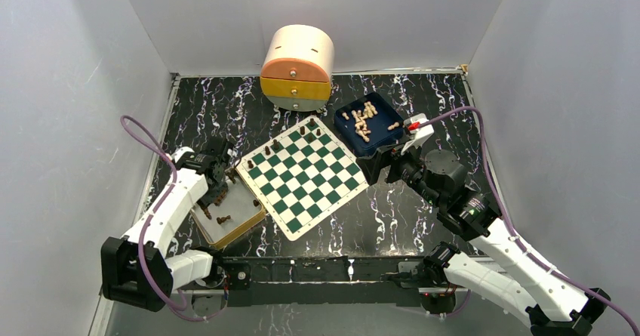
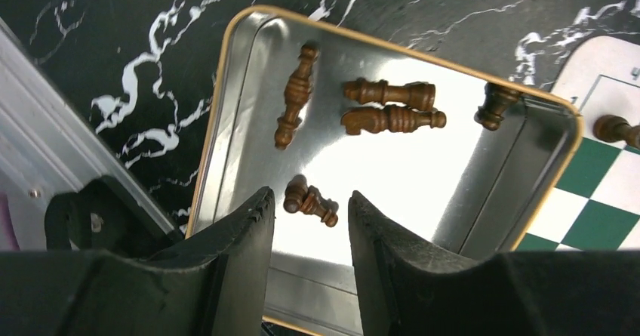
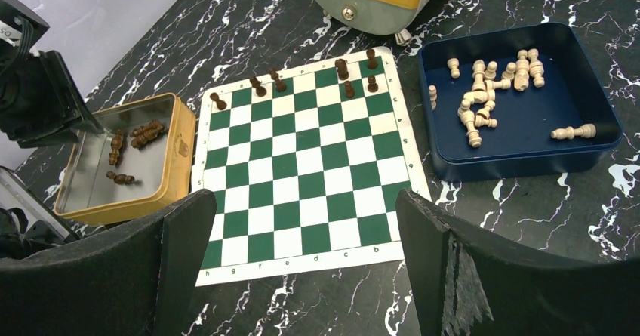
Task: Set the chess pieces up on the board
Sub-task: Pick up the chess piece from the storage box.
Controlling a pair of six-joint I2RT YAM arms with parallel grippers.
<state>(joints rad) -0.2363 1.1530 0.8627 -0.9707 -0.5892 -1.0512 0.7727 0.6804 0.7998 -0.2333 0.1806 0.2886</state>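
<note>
The green and white board [image 1: 302, 174] lies in the middle of the table. Several dark chess pieces [image 3: 343, 70] stand along its far rows. More dark pieces lie on their sides in the tan-rimmed metal tray [image 2: 219, 102]. My left gripper [image 2: 309, 195] is above that tray, jaws partly apart. A small dark piece [image 2: 311, 202] lies on the tray floor below the fingertips, touching neither. My right gripper [image 3: 302, 200] hangs wide open by the board's right corner, holding nothing. Pale pieces [image 3: 483, 94] lie in a blue tray [image 3: 521, 162].
A round orange and yellow drawer unit [image 1: 298, 64] stands behind the board. The tan tray [image 1: 253, 219] touches the board's left corner. The blue tray [image 1: 381, 143] sits at its right corner, by the right gripper [image 1: 375, 168]. Grey walls enclose the black marble table.
</note>
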